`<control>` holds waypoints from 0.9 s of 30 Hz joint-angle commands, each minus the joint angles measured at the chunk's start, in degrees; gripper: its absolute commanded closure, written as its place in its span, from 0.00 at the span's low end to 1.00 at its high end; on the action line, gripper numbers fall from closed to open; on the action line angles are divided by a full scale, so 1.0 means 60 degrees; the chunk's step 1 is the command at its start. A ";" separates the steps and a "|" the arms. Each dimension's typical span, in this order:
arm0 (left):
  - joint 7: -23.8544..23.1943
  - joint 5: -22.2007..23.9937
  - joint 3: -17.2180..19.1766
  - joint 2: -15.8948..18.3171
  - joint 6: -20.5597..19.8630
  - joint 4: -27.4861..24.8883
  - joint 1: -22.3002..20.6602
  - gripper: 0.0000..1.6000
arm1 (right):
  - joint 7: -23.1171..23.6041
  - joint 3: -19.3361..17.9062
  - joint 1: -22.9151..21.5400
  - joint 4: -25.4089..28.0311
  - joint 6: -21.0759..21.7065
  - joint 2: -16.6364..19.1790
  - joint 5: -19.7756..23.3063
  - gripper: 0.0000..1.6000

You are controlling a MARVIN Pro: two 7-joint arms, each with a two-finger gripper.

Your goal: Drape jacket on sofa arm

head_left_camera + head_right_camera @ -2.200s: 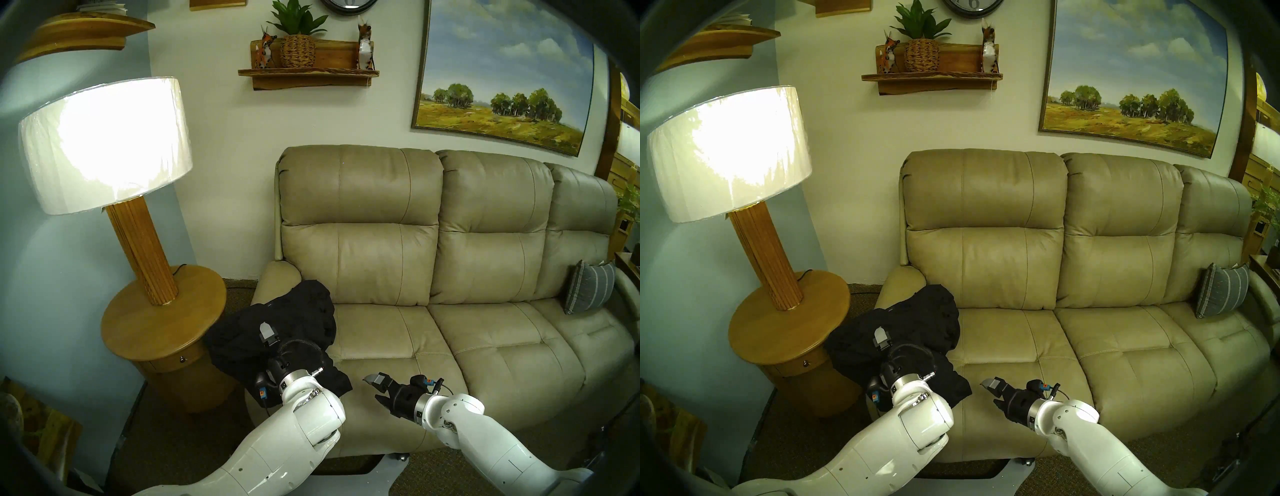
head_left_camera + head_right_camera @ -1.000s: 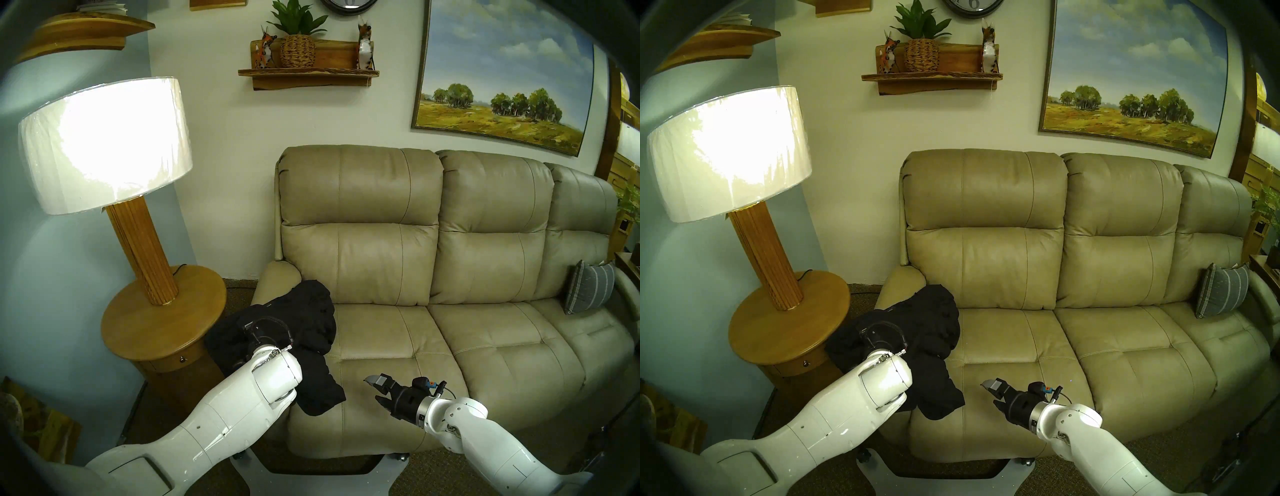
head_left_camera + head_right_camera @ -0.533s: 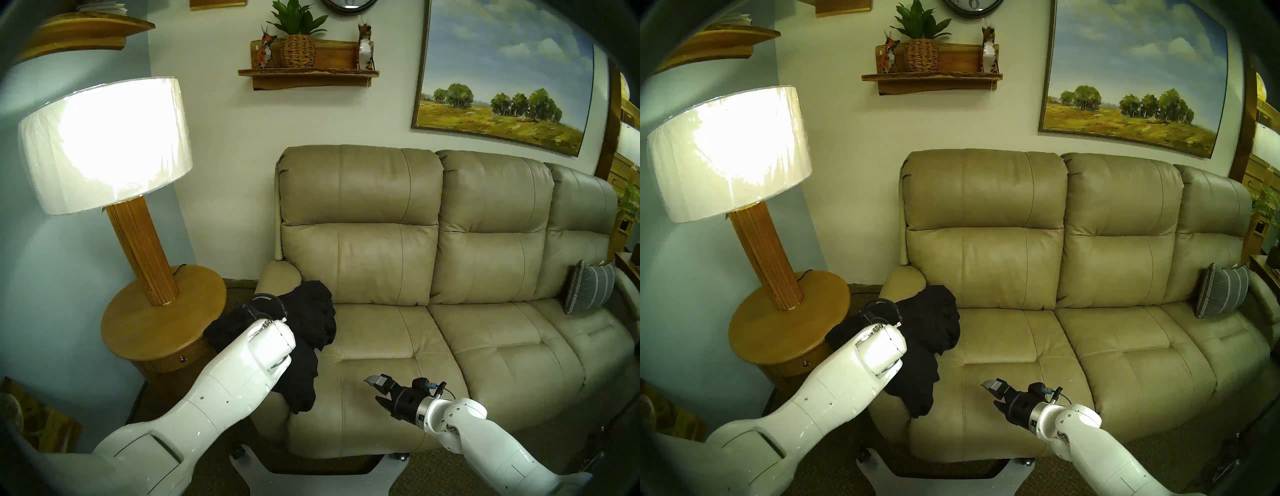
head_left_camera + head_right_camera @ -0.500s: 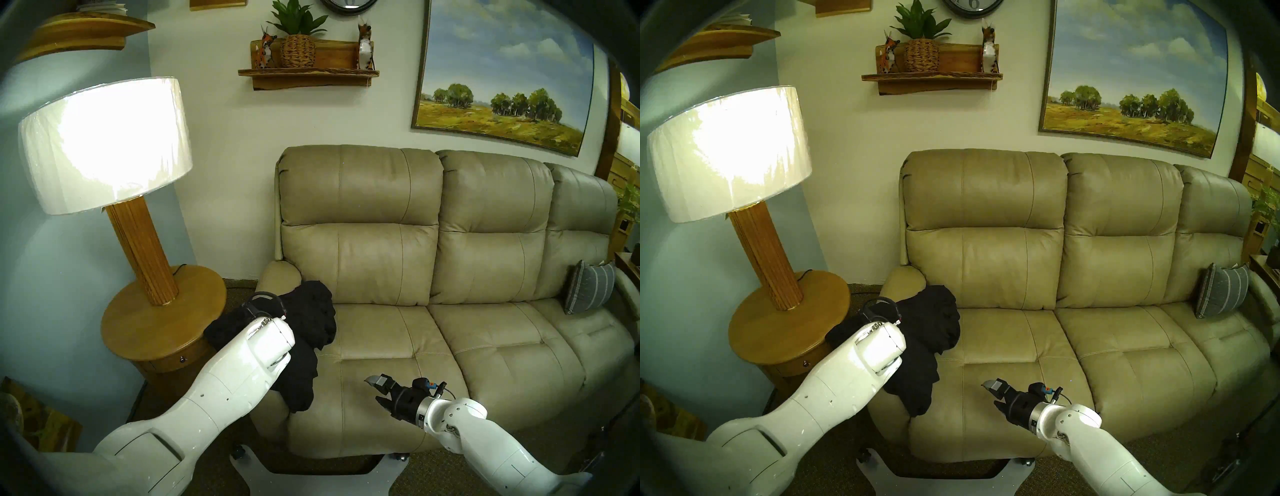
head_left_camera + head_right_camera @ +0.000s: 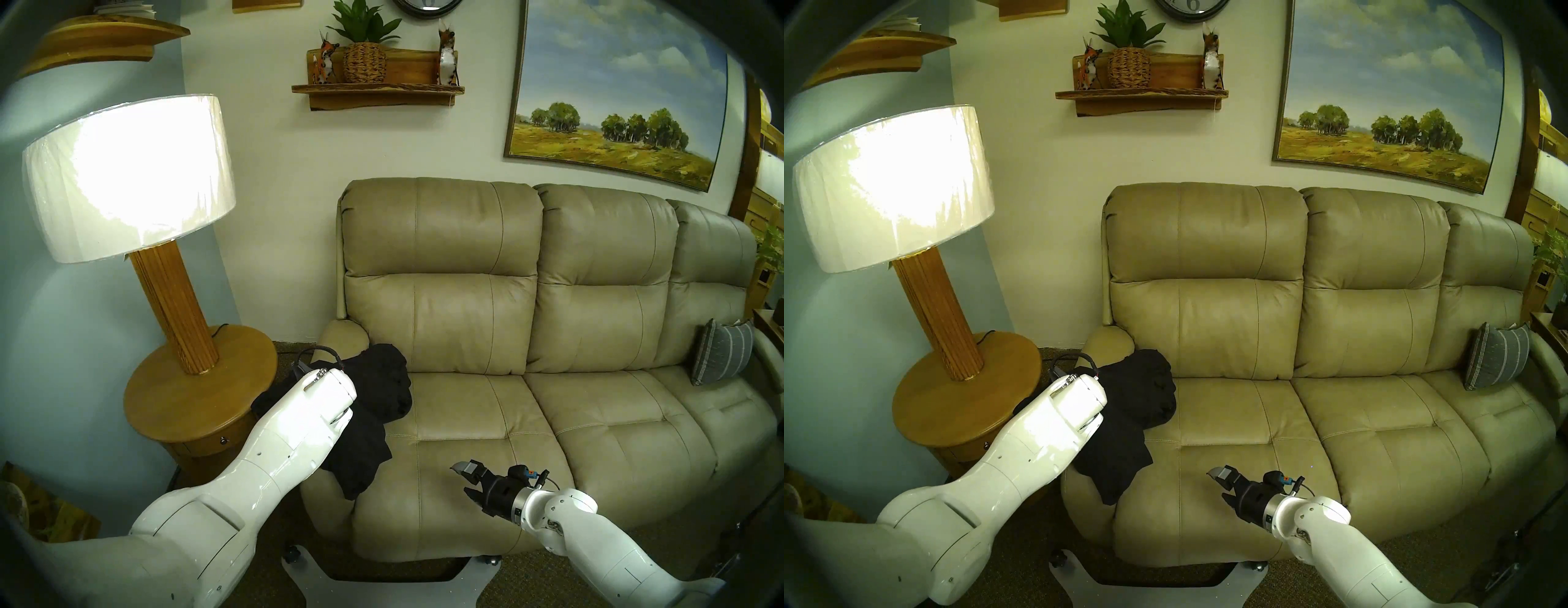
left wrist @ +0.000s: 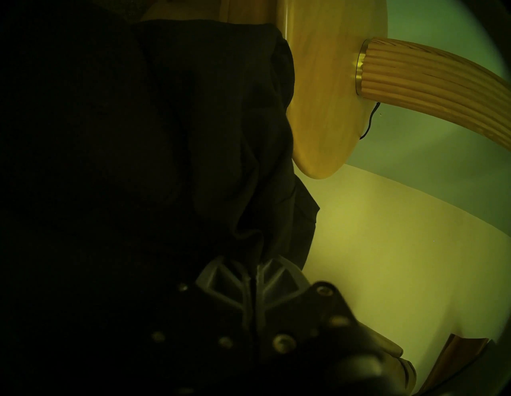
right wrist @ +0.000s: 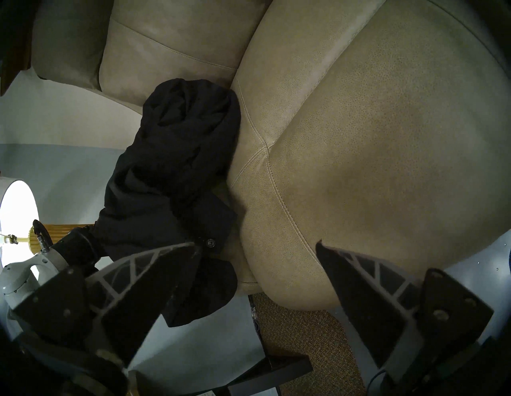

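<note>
Head stereo left: black, soft, matte fabric jacket [image 5: 373, 407] lies bunched over the wide, padded tan leather sofa arm [image 5: 339, 339], one flap hanging down the arm's front toward 6 o'clock, its right edge spilling onto the first seat cushion. White left robot arm [image 5: 297, 429] reaches in from 7 o'clock and covers the jacket's left part; its gripper is hidden behind the wrist here. Right gripper [image 5: 464, 479] hovers over the seat front at 5 o'clock of the jacket, well apart from it, fingers spread, nothing between them. Round wooden side table [image 5: 169, 403] with a lit white-shaded wooden lamp [image 5: 127, 178] stands just beside the sofa arm at 9 o'clock. Grey striped throw pillow [image 5: 721, 356] sits at the sofa's far end, 3 o'clock. Head stereo right: same layout; jacket [image 5: 1144, 395] on the sofa arm [image 5: 1106, 344], right gripper [image 5: 1221, 482] spread and empty. Left wrist: dim. Left gripper [image 6: 254, 273] has its fingers pressed together, pinching a fold of the jacket [image 6: 166, 138], which fills the view from 9 to 12 o'clock; side table top [image 6: 326, 96] at 1 o'clock. Right wrist: right gripper [image 7: 257, 246] spread wide; jacket [image 7: 177, 166] at 10 o'clock against the tan cushion, its lower flap behind the left-hand finger.
</note>
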State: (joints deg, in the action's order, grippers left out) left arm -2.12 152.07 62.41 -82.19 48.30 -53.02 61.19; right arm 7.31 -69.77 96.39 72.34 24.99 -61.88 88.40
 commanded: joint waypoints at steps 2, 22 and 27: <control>-0.0144 -0.0272 0.0341 -0.0074 -0.0047 0.0651 -0.1184 1.00 | 0.0054 -0.0048 -0.0199 -0.0060 0.0028 -0.0014 0.0014 0.00; -0.0164 -0.0748 0.0214 -0.0508 -0.0277 0.2791 -0.2554 1.00 | 0.0134 -0.0098 -0.0416 -0.0534 0.0109 -0.0119 0.0005 0.00; -0.0331 -0.0847 -0.0095 -0.1054 -0.0266 0.3582 -0.2881 0.05 | 0.0198 -0.0062 -0.0531 -0.0739 0.0177 -0.0173 -0.0024 0.00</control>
State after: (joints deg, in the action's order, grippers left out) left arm -2.21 148.69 63.61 -84.70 46.85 -34.72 49.23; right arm 7.60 -70.55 94.83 68.56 25.66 -62.43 88.47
